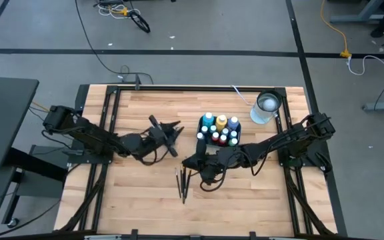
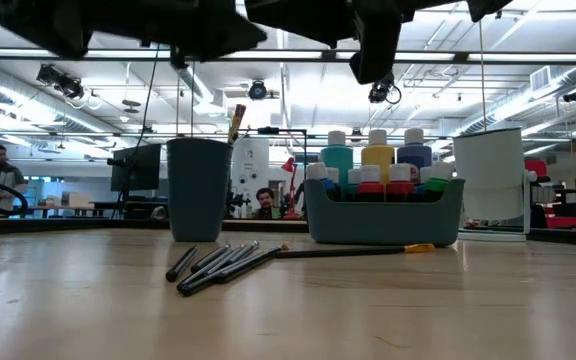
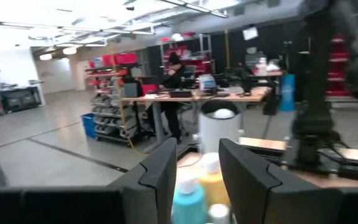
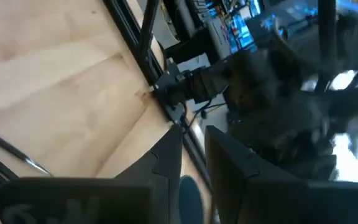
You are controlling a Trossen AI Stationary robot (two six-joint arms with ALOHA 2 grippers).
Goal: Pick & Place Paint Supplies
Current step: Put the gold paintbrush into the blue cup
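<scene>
The paint bottles (image 1: 219, 130) stand white-capped and upright, packed together in a small grey-blue bin (image 2: 384, 218) right of the table's middle; teal, yellow and blue bottles rise at the back, red and green ones show lower in front. On the wooden table (image 1: 139, 193), near of the bin and a little to its left, a bundle of dark-handled paintbrushes (image 1: 183, 183) lies flat, the handles side by side and touching. In the low view one more brush (image 2: 353, 251) lies alone, stretched along the near foot of the bin. A dark cup (image 2: 198, 189) stands left of the bin in the low view, with a brush tip (image 2: 236, 122) sticking up above its rim. A white container (image 1: 266, 107) stands at the far right of the table.

The left gripper (image 1: 173, 135) hangs above the table, just left of the bin; its fingers (image 3: 156, 175) stand apart with nothing between them, and the bottles show just ahead of them. The right gripper (image 1: 193, 160) hangs near of the bin's left end, just far of the brush bundle and apart from it. Its fingers (image 4: 165, 160) show a narrow gap; whether anything sits in it cannot be told.
</scene>
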